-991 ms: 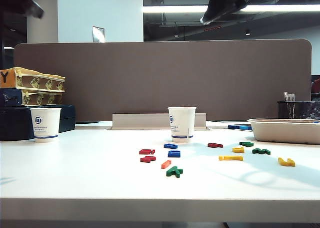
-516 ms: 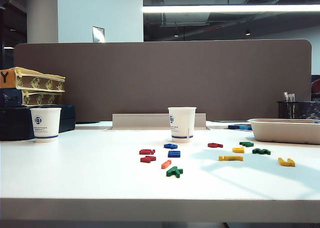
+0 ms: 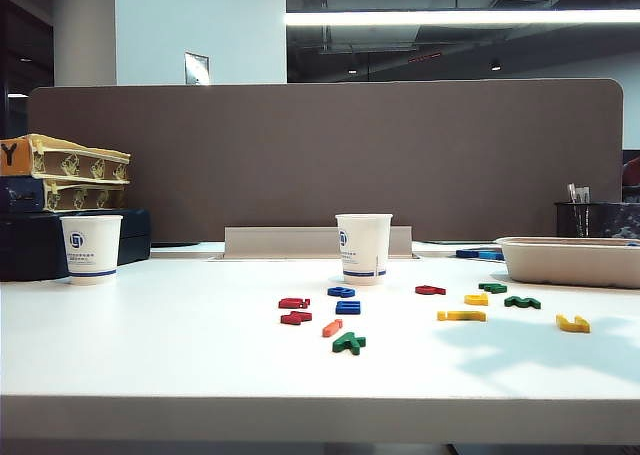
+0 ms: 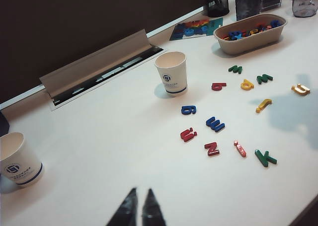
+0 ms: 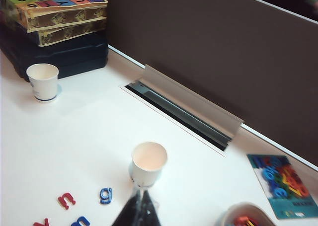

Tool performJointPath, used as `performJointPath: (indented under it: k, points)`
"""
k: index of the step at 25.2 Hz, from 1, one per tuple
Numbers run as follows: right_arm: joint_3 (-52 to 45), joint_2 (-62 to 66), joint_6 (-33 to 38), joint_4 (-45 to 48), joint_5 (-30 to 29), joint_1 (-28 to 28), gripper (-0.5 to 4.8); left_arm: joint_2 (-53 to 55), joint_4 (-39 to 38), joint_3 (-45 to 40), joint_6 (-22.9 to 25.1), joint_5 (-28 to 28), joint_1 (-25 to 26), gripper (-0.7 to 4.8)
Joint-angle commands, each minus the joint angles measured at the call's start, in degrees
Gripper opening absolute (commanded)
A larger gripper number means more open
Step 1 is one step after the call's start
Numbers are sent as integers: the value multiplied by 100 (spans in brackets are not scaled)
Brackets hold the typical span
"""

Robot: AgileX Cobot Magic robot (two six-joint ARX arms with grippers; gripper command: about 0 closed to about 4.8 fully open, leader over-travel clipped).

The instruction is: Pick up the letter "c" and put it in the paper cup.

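White paper cup (image 3: 364, 247) – blue band, blue logo; green letter k (image 3: 349, 343); 2 black grippers (image 4: 139, 209) (image 5: 139, 211).

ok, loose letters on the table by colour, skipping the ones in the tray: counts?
Red letters: 3
Blue letters: 2
Green letters: 3
Yellow letters: 3
Orange-red piece: 1
Total: 12
Left gripper and right gripper hang shut above the table, holding nothing.
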Motion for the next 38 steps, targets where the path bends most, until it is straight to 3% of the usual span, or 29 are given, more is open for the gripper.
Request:
performJointPath:
  k: [1,12,20,27,35,38]
  points:
    - [9,-407,-4,-505,243,9,-5,-2,-22,20,0,-17,0,12]
    - [-247,-1742,7,-1283,621,11,-5,-4,-133,17,-127,4,-2,-6]
    - [-1740,-3475,50,-1263,1060,11,-5,-2,125,-81,-413,9,0,-6]
    - [-2524,-3576,46,-1117,949,9,1,2,470,-400,-404,-17,0,-6]
    - [-3112,-3486,354,-61,1578,11,-1,7,754,-905,-437,-664,0,-6]
    - [-3403,-3488,354,675,1565,11,0,7,1340,-1014,-957,-1331,0,-6]
